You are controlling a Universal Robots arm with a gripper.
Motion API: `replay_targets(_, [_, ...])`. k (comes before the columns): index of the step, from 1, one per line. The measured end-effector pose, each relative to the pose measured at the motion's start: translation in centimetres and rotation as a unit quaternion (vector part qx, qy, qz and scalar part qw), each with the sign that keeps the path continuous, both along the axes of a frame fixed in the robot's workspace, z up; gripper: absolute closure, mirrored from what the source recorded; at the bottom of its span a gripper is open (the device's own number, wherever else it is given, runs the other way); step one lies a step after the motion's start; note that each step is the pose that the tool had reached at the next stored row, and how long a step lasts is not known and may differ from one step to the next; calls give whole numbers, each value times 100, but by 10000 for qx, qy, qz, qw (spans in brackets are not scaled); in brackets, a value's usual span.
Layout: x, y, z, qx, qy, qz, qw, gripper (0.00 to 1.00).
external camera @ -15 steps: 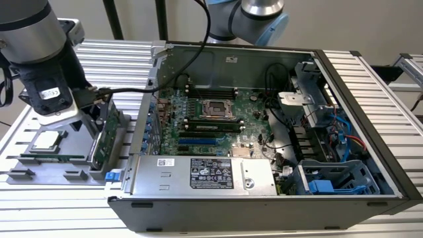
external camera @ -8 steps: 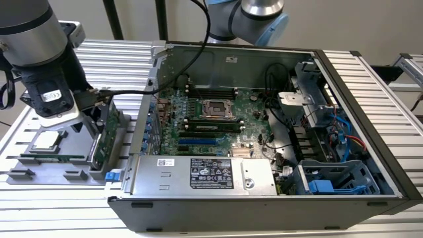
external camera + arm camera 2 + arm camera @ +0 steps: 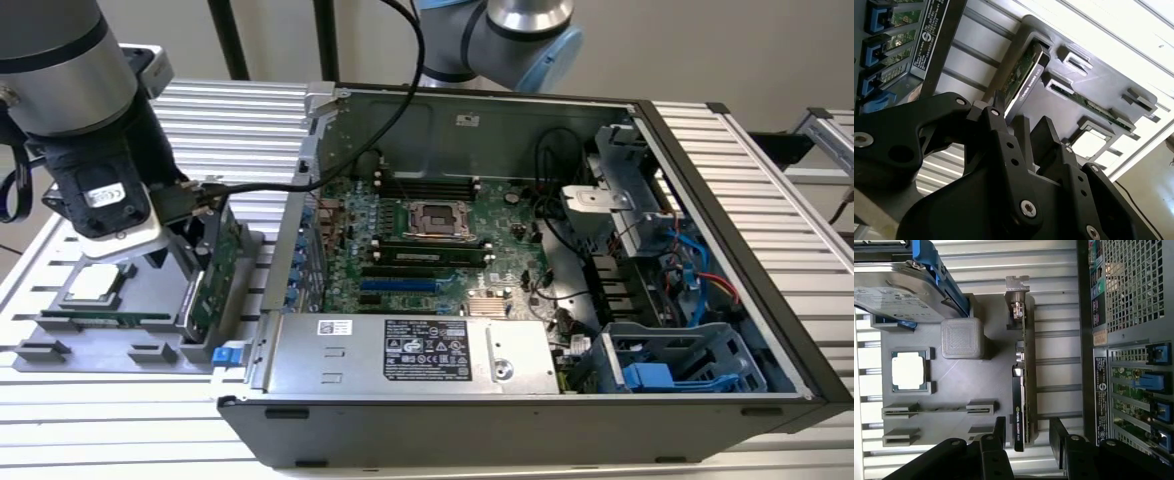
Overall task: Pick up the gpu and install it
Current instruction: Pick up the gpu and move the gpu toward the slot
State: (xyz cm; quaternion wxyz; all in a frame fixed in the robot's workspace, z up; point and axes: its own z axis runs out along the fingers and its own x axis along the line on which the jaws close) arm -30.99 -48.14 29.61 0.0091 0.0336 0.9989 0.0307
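The tool (image 3: 1028,426) hangs wide open astride the gpu (image 3: 1020,390), gripping nothing; the card stands on edge in a grey holder (image 3: 989,390), nine o'clock from the computer case (image 3: 534,420). A clean grasp likely needs the fingers (image 3: 999,429) centred and square.

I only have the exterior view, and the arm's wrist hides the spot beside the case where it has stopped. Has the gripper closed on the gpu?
Observer: No. In the first wrist view the gripper is open. It straddles one end of the gpu with a gap on each side.
Operator: Is the card out of its rack?
Observer: No, it stands on edge in a slot of the grey holder.
Operator: Which end is the gripper at?
Observer: The end opposite the silver bracket.
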Motion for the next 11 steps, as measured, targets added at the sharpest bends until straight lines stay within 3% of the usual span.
replay_targets(11, [0, 0, -22, 0, 0, 0, 10000, 0])
